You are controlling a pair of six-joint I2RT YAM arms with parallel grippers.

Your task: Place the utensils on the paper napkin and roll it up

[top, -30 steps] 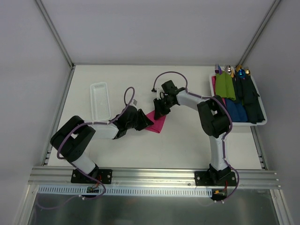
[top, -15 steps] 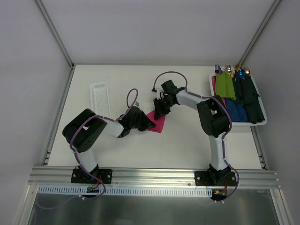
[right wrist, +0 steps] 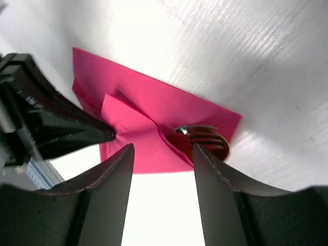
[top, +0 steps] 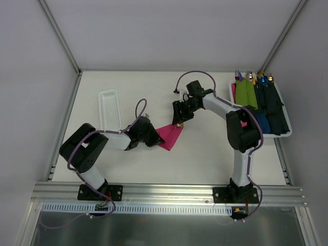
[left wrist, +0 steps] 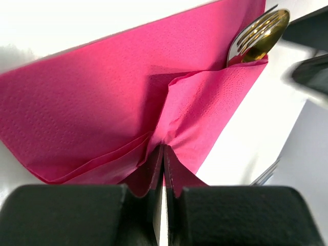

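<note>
A white tray (top: 287, 134) at the table's right edge holds green napkin rolls (top: 246, 94), blue rolls (top: 259, 122) and navy rolls (top: 275, 109). Cutlery heads (top: 253, 77) poke out at their far ends, too small to tell apart. A narrow white tray (top: 109, 109) lies at the left. Mid-table lies the pink paper napkin (left wrist: 92, 102), partly folded, with the left gripper (left wrist: 163, 149) pinching a fold tight. The gold utensils (left wrist: 259, 36) show only their heads, the handles hidden under a flap. The right gripper (right wrist: 163, 148) hangs over them, jaws wide apart.

No readable text, label or number shows anywhere
</note>
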